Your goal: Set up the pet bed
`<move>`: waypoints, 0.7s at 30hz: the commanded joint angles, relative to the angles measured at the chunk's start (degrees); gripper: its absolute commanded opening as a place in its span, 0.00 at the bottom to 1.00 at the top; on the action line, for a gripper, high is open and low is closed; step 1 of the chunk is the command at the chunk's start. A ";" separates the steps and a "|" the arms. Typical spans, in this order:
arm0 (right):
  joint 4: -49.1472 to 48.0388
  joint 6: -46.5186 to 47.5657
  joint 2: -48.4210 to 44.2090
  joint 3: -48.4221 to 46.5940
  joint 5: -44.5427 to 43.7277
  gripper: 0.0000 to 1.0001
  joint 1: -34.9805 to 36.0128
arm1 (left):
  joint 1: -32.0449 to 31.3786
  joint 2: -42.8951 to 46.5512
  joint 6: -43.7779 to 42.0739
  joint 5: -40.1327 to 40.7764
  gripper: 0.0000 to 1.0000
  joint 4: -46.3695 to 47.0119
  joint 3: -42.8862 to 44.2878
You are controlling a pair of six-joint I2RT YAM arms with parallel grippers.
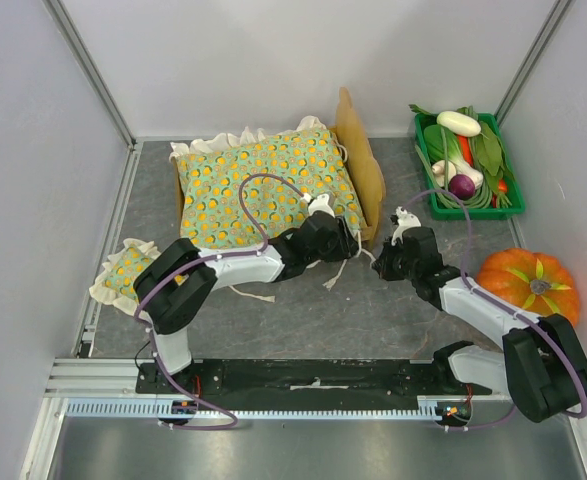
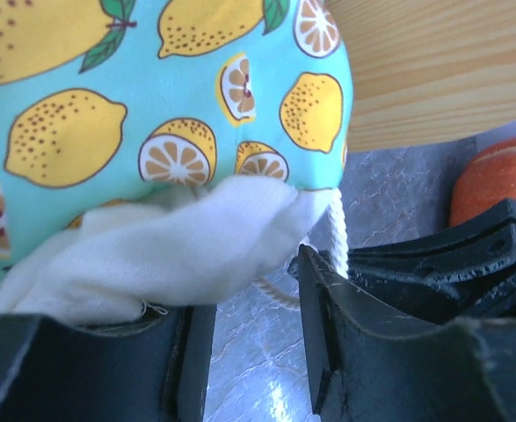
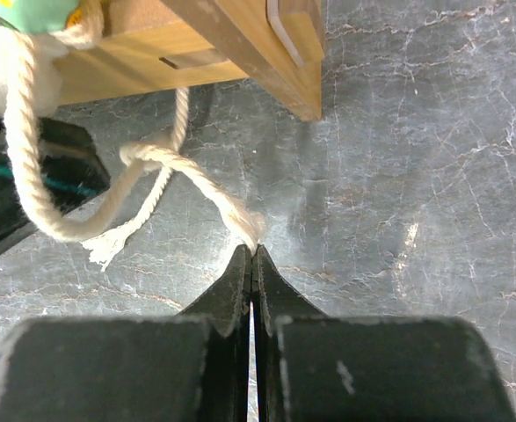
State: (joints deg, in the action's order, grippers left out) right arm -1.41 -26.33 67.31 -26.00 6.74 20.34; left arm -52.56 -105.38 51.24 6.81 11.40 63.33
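Right claw [image 3: 253, 255] is pressed fully closed, and its two tips pinch the end of a white twisted cord [image 3: 205, 195] just above the grey marbled worktop [image 3: 416, 176]. From the pinch the cord climbs toward the upper left of the right wrist view, passes a knot with a frayed tail, and reaches the wooden corner of the pet bed [image 1: 361, 165].

Left claw [image 2: 249, 299] stands with its fingers apart and bare worktop showing in the gap. The white frill [image 2: 170, 255] of the cushion [image 1: 263, 180] drapes over the finger at the lower left of that view, but nothing is clamped.

In the overhead view the pet bed sits in the upper middle of the frame, with its arched headboard [image 1: 353, 130] on its right side. The green, fruit-printed cushion fills the frame of the bed. Both claws meet at the bed's lower right corner. A small matching pillow [image 1: 123, 268] lies at the left, apart from the bed. A green crate [image 1: 470, 210] of vegetables stands at the upper right, and an orange pumpkin [image 1: 528, 285] rests at the right edge beside the right arm.
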 commanded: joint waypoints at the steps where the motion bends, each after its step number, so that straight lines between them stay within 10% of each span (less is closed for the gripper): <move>1: -0.87 0.75 0.81 -3.18 -0.86 0.00 -0.30 | -1.84 5.09 -7.81 3.91 0.49 -2.60 -0.67; 21: -2.19 -0.39 0.81 -3.97 2.13 0.00 -0.21 | -9.58 1.24 -23.12 19.74 0.56 -13.95 -4.79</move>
State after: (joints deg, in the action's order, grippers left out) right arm -1.80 -26.39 68.62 -27.49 7.88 20.34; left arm -62.13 -102.30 32.29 23.90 -2.00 58.85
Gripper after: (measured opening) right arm 0.007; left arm 0.555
